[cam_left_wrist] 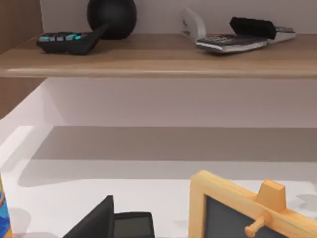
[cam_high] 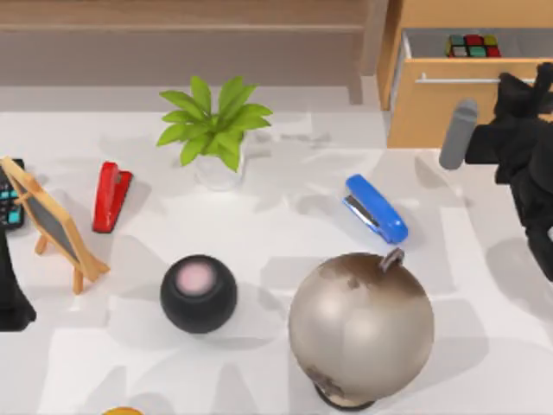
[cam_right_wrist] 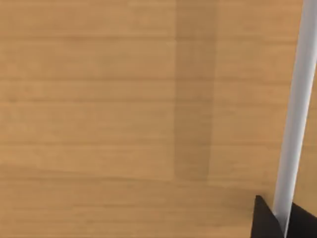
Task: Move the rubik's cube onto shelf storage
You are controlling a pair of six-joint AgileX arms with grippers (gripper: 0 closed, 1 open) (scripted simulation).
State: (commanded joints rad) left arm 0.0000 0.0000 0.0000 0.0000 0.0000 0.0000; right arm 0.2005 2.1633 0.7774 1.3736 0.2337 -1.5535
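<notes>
The rubik's cube (cam_high: 473,45), a small cube of coloured stickers, lies inside the open drawer of the light-wood cabinet (cam_high: 449,112) at the back right. My right gripper (cam_high: 521,86) is at the drawer front. In the right wrist view its black fingertips (cam_right_wrist: 265,220) sit on either side of the metal bar handle (cam_right_wrist: 294,114), shut on it. The shelf storage (cam_high: 181,26) runs along the back left as a long light-wood board (cam_left_wrist: 158,59). My left arm (cam_high: 10,294) is parked at the left edge.
On the table stand a potted plant (cam_high: 216,125), red stapler (cam_high: 111,195), blue stapler (cam_high: 376,207), black speaker ball (cam_high: 198,292), large globe (cam_high: 361,327) and small chalkboard easel (cam_high: 54,223). The shelf board carries a calculator (cam_left_wrist: 67,40), dark ball (cam_left_wrist: 111,17) and other items.
</notes>
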